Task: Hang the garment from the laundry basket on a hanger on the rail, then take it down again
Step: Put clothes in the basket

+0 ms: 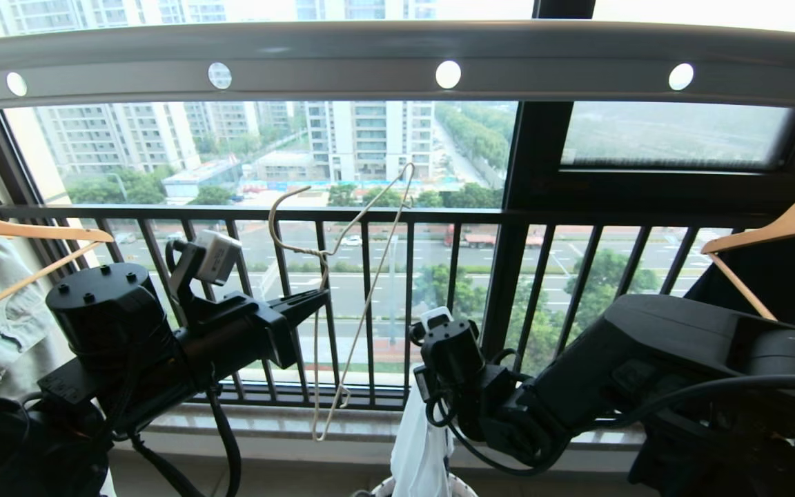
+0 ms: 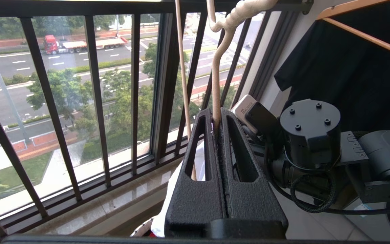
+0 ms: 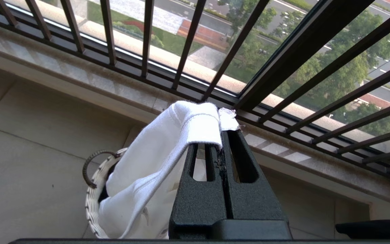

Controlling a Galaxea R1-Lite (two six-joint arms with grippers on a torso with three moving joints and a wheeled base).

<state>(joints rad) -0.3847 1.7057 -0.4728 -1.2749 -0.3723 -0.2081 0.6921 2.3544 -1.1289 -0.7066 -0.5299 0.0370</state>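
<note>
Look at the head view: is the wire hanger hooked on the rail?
No: the hanger hangs below the rail, gripped by the left pincer.

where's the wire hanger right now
In the head view the hanger is left of centre, off the rail and in front of the black window railing, clamped near its neck by the left gripper.

A pale tiled floor (image 3: pixel 29 135) is seen below the stone window sill (image 3: pixel 80 81). The laundry basket (image 3: pixel 91 200) is stood directly on it, near the sill.
</note>
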